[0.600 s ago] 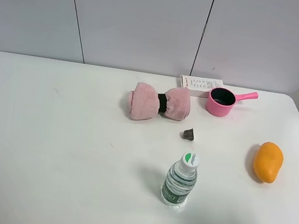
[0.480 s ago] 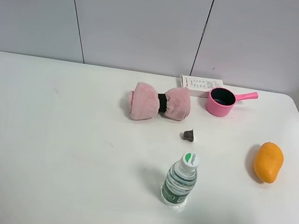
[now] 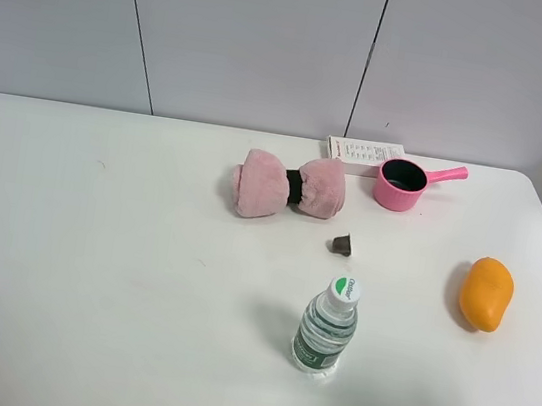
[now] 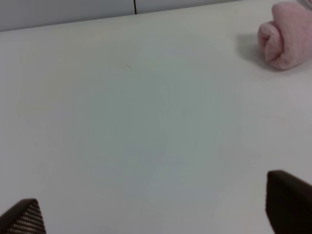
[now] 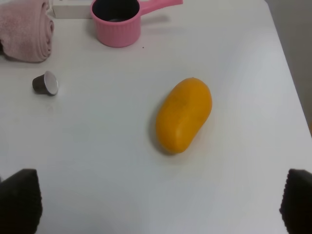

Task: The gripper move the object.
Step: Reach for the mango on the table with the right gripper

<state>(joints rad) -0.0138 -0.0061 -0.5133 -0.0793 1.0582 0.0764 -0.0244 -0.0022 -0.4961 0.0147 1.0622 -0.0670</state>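
Note:
The orange-yellow mango-shaped object lies on the white table near its right edge, apart from everything else. It also shows in the right wrist view, lying ahead of my right gripper. That gripper's black fingertips stand wide apart and hold nothing. My left gripper is open and empty over bare table, with its fingertips at the frame's corners. Neither gripper shows in the exterior high view.
A pink rolled towel with a dark band lies at the back middle. A pink saucepan is to the right of it, with a flat white box at the back between them. A small dark capsule and an upright water bottle stand mid-table.

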